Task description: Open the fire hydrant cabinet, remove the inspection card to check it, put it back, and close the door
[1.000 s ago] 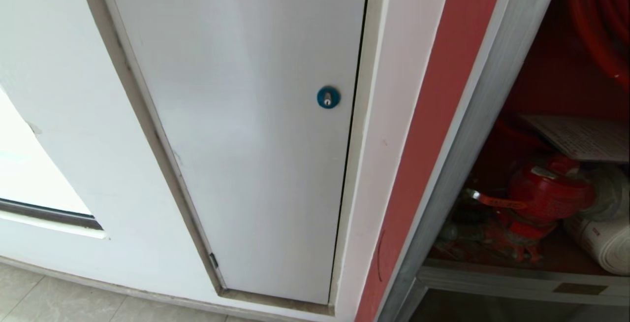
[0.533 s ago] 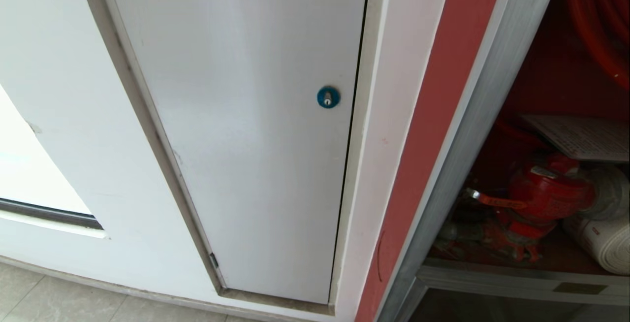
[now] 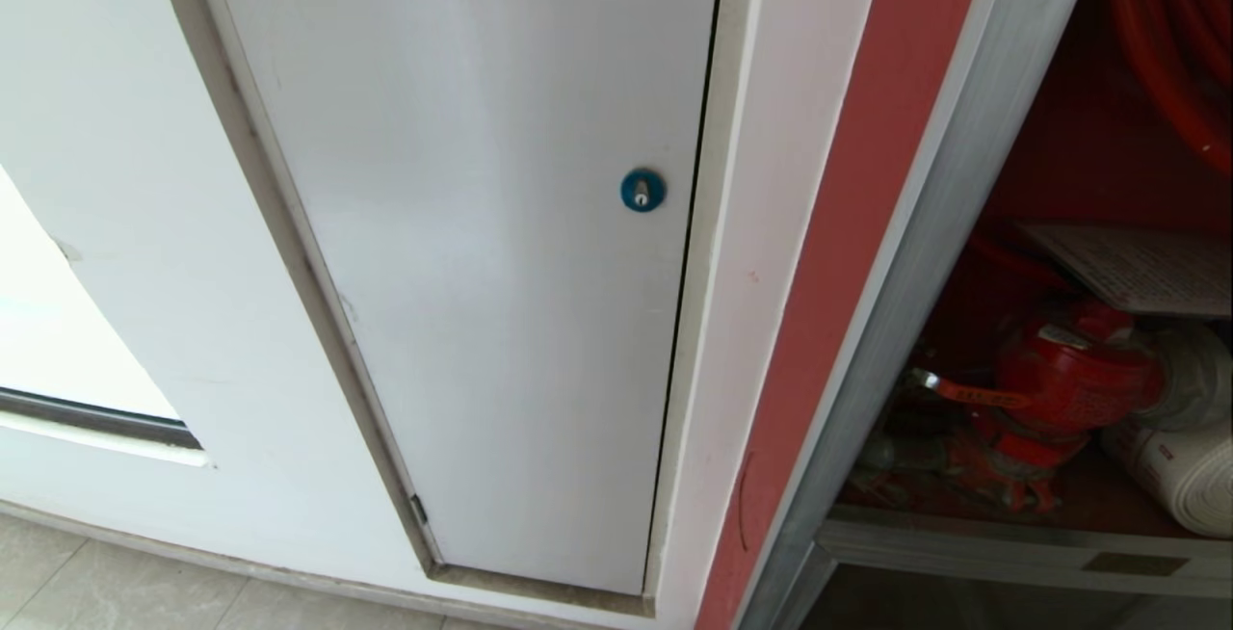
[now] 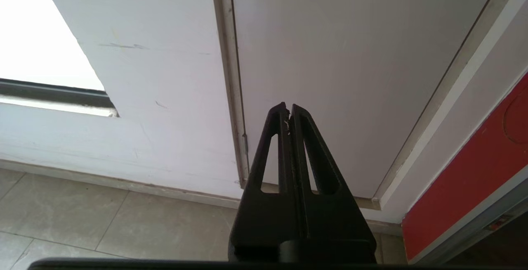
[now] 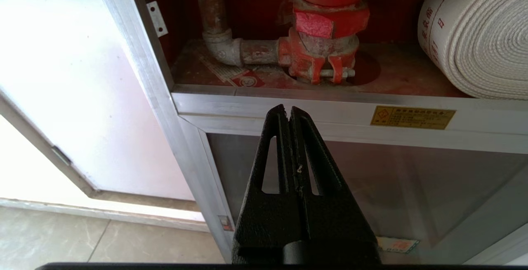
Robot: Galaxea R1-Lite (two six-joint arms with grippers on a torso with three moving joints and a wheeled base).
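Observation:
The fire hydrant cabinet (image 3: 939, 254) stands open at the right of the head view, showing its red interior. The inspection card (image 3: 1137, 269), a pale sheet of fine print, lies flat above the red valve (image 3: 1069, 384), beside the white rolled hose (image 3: 1180, 471). The door is out of view. My right gripper (image 5: 287, 108) is shut and empty, low in front of the cabinet's silver crossbar (image 5: 313, 107), below the valve (image 5: 326, 22). My left gripper (image 4: 287, 105) is shut and empty, facing the white panel. Neither arm shows in the head view.
A plain white panel (image 3: 482, 274) with a blue round lock (image 3: 642, 190) fills the wall left of the cabinet. A lower dark glass panel (image 5: 412, 187) sits under the crossbar. A red hose reel (image 3: 1175, 42) hangs at the top right. Grey floor tiles (image 4: 103, 220) lie below.

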